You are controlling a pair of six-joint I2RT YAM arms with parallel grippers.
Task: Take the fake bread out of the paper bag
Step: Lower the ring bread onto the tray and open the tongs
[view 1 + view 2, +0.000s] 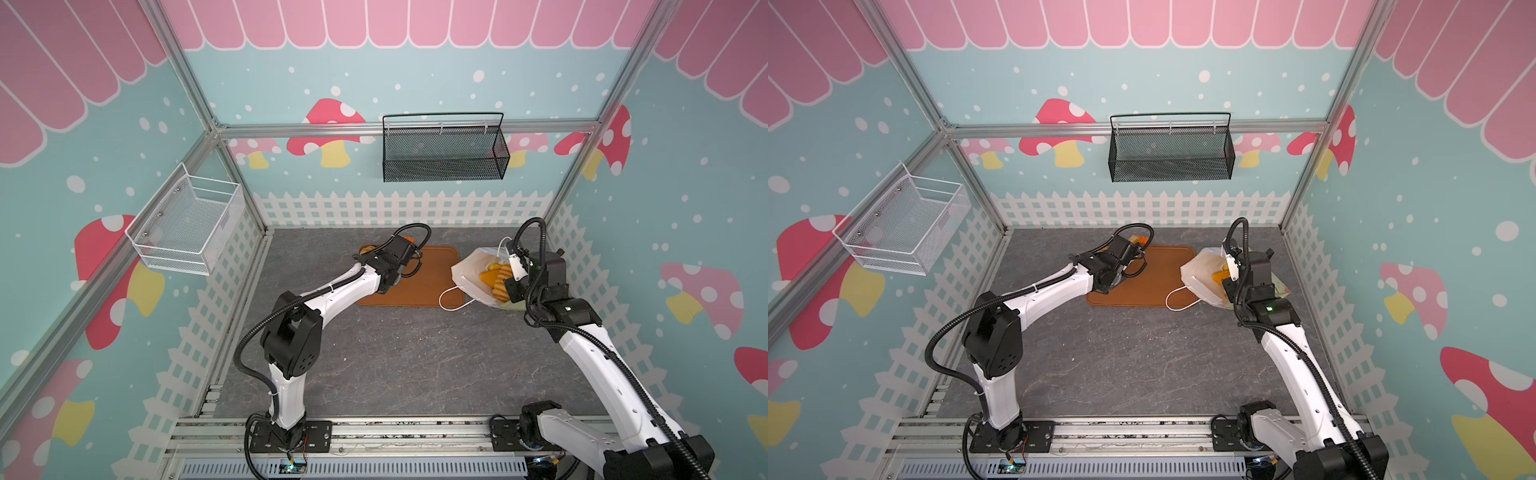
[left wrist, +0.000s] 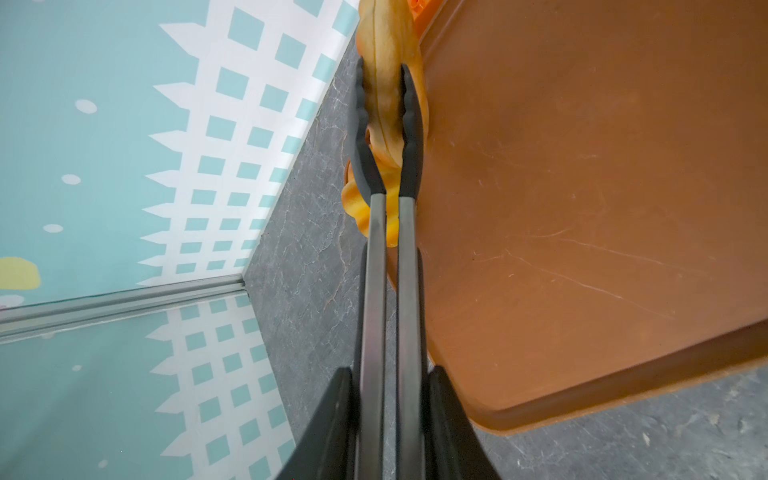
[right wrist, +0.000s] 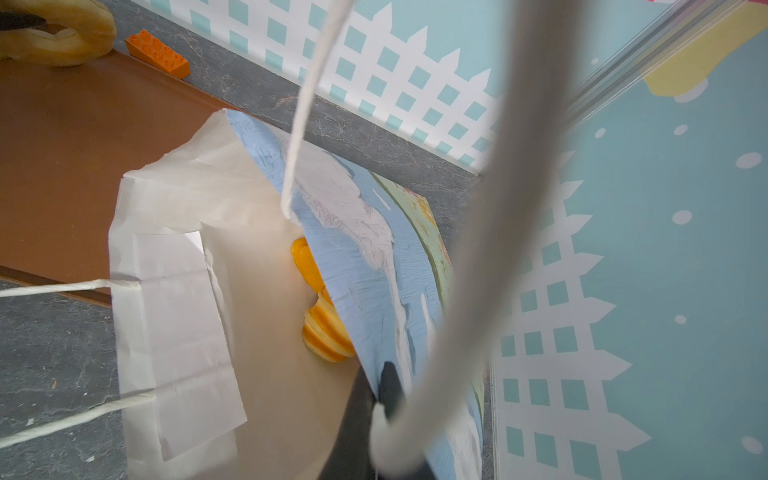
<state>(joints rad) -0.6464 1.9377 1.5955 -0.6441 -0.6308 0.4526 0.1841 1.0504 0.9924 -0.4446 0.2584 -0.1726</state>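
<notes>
**Both grippers clamped: one on tongs, one on the bag**

The left gripper (image 2: 390, 395) squeezes steel tongs with black tips (image 2: 374, 291). The tips are narrowed onto a glossy golden twisted toy pastry (image 2: 388, 83) at the edge of the flat orange-brown tray (image 2: 582, 208). The right gripper (image 3: 374, 395) is pinched tight on the blue-printed wall of the white-lined paper gift bag (image 3: 187, 291), which is tipped on its side. Ridged yellow rolls (image 3: 326, 336) lie inside, just beside its fingertips.
</notes>
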